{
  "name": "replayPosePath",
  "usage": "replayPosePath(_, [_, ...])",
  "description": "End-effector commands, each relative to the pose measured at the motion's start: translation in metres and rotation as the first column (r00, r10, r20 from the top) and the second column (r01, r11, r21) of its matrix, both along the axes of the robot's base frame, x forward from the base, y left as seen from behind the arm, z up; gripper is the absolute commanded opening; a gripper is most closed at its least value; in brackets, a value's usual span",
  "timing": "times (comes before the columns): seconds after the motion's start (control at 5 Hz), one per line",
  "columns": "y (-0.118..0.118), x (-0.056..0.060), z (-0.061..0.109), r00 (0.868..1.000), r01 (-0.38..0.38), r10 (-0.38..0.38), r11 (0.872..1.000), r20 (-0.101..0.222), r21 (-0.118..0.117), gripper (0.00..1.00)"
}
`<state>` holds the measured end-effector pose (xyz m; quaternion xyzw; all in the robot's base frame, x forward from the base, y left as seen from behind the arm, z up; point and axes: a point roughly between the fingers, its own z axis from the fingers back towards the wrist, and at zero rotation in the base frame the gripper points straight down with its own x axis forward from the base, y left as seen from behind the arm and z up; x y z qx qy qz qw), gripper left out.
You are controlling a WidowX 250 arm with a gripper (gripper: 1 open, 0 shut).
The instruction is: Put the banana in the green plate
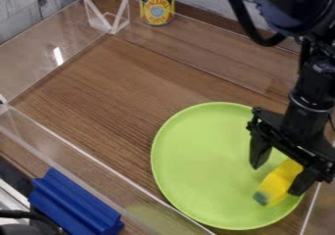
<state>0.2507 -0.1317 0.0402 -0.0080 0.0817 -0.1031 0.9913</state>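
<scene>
A black robot arm reaches down at the right side of a wooden table (144, 92). Its gripper (281, 172) points straight down with its two fingers spread wide, holding nothing. The banana (276, 185), yellow with a dark tip, lies on the green plate (197, 165), near the plate's right rim, between the open fingers and partly hidden by the nearer one. The plate sits at the table's near right corner. A clear plastic wall (59, 131) runs along the left and near edges. A blue object (72, 208) lies outside it at the lower left. Far back stand a yellow-labelled can (157, 10) and a clear folded stand (108, 14), well apart from the plate.
</scene>
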Motion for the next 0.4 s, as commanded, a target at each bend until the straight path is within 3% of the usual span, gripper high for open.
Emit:
replayPosePath(0.0, [-0.0010, 0.0106, 0.0124, 0.999, -0.019, 0.020, 1.000, 0.035, -0.024, 1.00])
replayPosePath(0.2, [-0.0001, 0.0106, 0.0127, 0.999, -0.029, 0.030, 0.999, 0.027, -0.024, 1.00])
